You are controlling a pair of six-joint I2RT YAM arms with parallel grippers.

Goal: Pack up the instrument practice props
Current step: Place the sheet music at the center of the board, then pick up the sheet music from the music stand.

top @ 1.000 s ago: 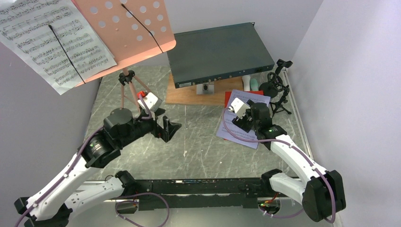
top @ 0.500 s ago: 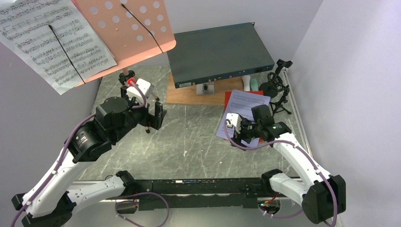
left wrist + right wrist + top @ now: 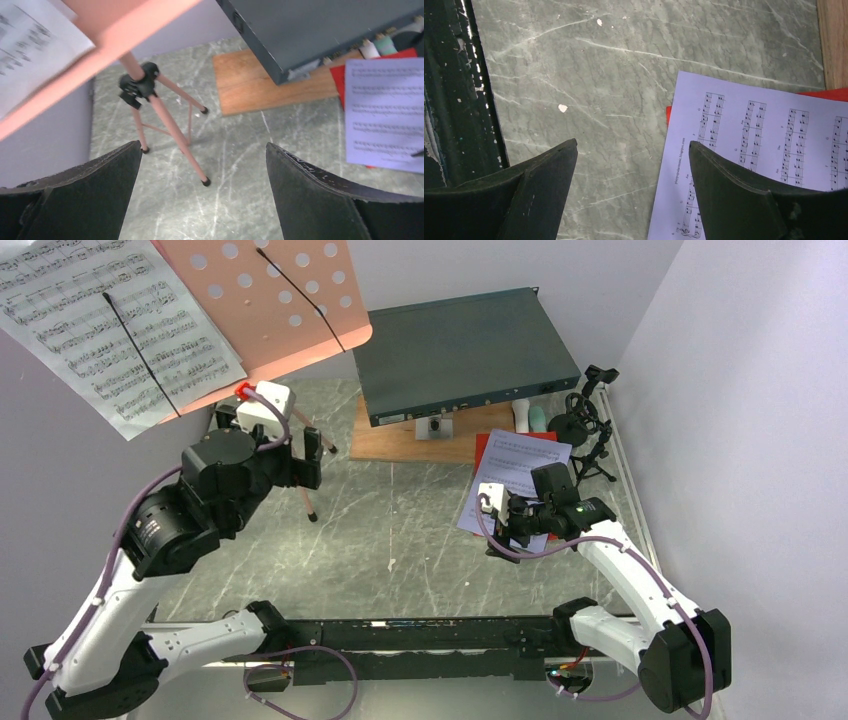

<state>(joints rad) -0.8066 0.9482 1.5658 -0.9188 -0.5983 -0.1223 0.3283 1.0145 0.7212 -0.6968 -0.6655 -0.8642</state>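
Observation:
The salmon-pink music stand (image 3: 262,302) stands at the back left with a white sheet-music page (image 3: 110,330) clipped on it; its tripod legs (image 3: 165,117) show in the left wrist view. My left gripper (image 3: 312,456) is open and empty, raised in front of the legs. A lavender page (image 3: 515,480) lies on a red page (image 3: 490,444) at the right, also in the right wrist view (image 3: 769,135). My right gripper (image 3: 497,528) is open over the lavender page's near left edge. The black mic stand (image 3: 585,430) and white/mint tubes (image 3: 530,416) are at the back right.
A dark grey rack-mount box (image 3: 465,352) is held up above a wooden board (image 3: 420,440) at the back centre. White walls close in left and right. A black rail (image 3: 400,632) runs along the near edge of the grey marbled table (image 3: 400,540).
My left gripper has risen and swung left and back toward the music stand's legs. My right gripper has pulled back toward the near left edge of the lavender page.

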